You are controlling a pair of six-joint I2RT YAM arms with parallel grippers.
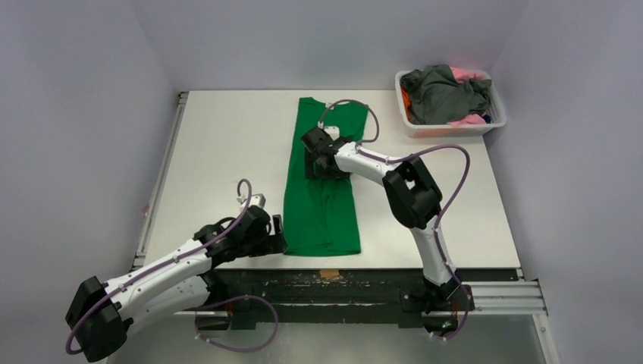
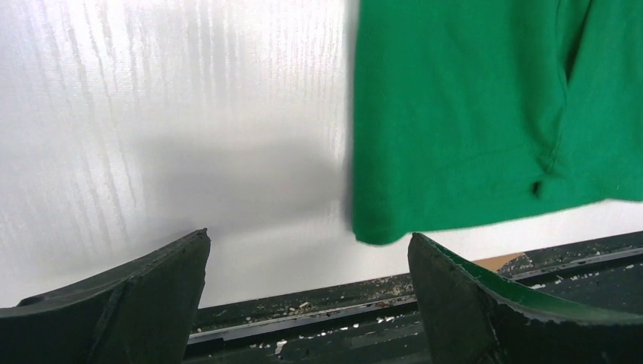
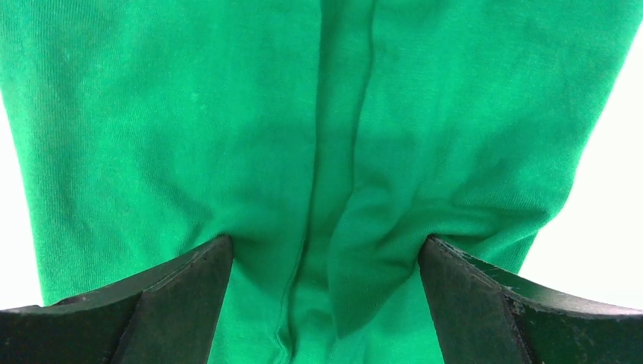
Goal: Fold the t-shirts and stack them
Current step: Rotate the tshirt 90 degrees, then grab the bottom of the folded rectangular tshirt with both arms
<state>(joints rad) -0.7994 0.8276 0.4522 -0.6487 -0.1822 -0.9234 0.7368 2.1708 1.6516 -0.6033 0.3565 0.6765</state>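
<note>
Robot test cell in a laboratory. Bare pale walls (image 1: 76, 91) enclose a white tabletop (image 1: 220, 152) on three sides. Two cabled arms, the left arm (image 1: 152, 280) and the right arm (image 1: 413, 197), are mounted at a metal rail (image 1: 504, 290) along the tabletop's near edge.

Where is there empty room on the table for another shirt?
Bare table left of the green shirt, up to the left edge. A smaller patch right of it, nearer than the basket. Crowded: the middle, under the right gripper, and by the left gripper.
</note>
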